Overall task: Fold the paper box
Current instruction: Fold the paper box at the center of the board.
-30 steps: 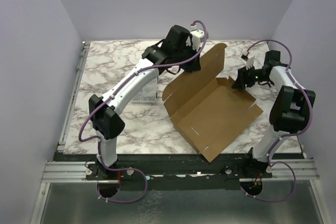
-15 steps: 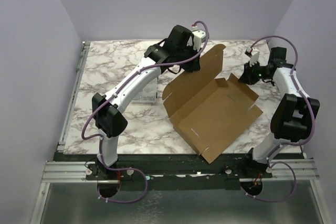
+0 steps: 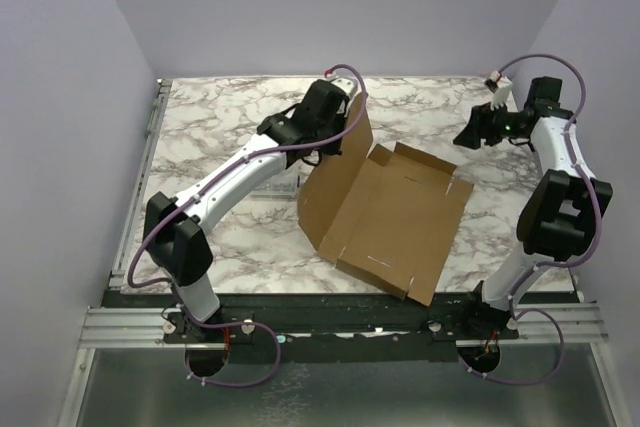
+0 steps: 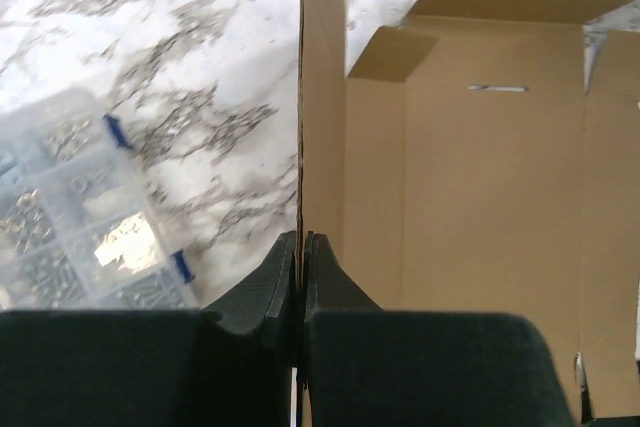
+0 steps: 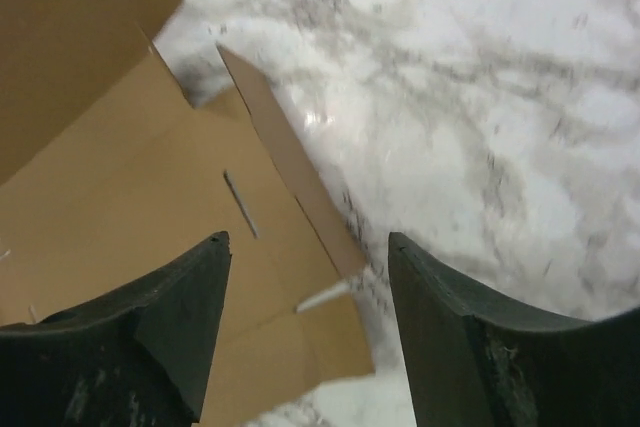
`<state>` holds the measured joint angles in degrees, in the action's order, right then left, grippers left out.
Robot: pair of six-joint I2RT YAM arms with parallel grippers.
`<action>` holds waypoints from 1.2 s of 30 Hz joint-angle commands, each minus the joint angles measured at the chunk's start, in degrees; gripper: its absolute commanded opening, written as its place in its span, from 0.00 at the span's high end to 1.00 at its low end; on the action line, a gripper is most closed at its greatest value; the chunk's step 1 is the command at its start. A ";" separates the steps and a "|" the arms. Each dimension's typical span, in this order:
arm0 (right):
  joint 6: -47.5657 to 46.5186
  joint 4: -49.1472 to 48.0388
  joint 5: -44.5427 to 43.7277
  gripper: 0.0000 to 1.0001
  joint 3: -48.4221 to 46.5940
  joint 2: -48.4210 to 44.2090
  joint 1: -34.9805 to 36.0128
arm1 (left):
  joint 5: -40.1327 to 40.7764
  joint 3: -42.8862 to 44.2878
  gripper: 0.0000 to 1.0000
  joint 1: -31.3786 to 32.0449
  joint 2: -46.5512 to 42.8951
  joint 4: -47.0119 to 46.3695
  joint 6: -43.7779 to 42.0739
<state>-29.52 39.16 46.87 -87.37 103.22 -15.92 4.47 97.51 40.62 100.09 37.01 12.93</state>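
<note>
The paper box (image 3: pixel 395 217) is a brown die-cut sheet lying open in the middle of the marble table. Its left panel stands upright on edge. My left gripper (image 3: pixel 338 139) is shut on that panel's top edge; the left wrist view shows the thin cardboard (image 4: pixel 322 97) pinched between the black fingers at the gripper (image 4: pixel 300 240). My right gripper (image 3: pixel 472 134) hovers open at the back right, apart from the box. In the right wrist view the box's slitted flaps (image 5: pixel 150 207) lie below and left of the open gripper (image 5: pixel 308 239), with nothing between the fingers.
A small clear plastic compartment case (image 3: pixel 278 183) sits left of the box, partly under my left arm, and shows again as the case (image 4: pixel 70 207) in the left wrist view. The table's metal rail (image 3: pixel 140 177) runs along the left edge. Lilac walls close in the sides.
My left arm swung left and lower, dragging the box left and standing its held panel upright. My right gripper drew up and back from the box's right flap.
</note>
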 commanded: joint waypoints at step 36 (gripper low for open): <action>26.12 -14.73 -3.28 0.70 27.14 -0.83 -3.72 | 10.93 -25.18 1.00 -0.53 -17.15 -20.05 17.48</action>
<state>-1.72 24.29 35.16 -62.02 103.44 -19.25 15.62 72.62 39.97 84.33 19.29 29.98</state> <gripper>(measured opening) 0.362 0.036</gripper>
